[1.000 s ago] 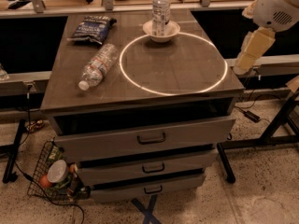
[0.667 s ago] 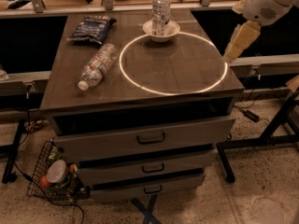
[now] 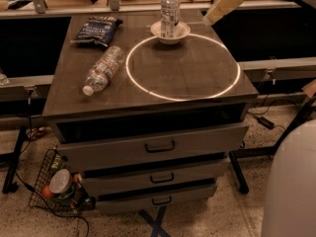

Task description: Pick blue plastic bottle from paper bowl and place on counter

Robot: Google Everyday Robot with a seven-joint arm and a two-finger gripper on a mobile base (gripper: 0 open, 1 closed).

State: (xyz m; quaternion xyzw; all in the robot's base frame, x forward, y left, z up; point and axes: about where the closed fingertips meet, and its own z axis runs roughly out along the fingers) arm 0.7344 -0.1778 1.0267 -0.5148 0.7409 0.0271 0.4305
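The blue plastic bottle [image 3: 170, 10], clear with a white cap and a pale label, stands upright in the white paper bowl [image 3: 170, 32] at the back of the counter [image 3: 187, 70], on the far edge of the white ring. My gripper [image 3: 211, 15], pale yellow, hangs in the air at the upper right, to the right of the bottle and apart from it, at about the height of its upper half. It holds nothing that I can see.
A longer ribbed clear bottle [image 3: 102, 69] lies on the counter's left side. A dark blue snack bag [image 3: 96, 29] lies at the back left. A wire basket [image 3: 57, 186] with items sits on the floor at the left. A white part of my arm fills the lower right.
My gripper has moved up and to the left, from beside the counter's right edge toward the bottle. The bottle, the bowl and the other things have not moved.
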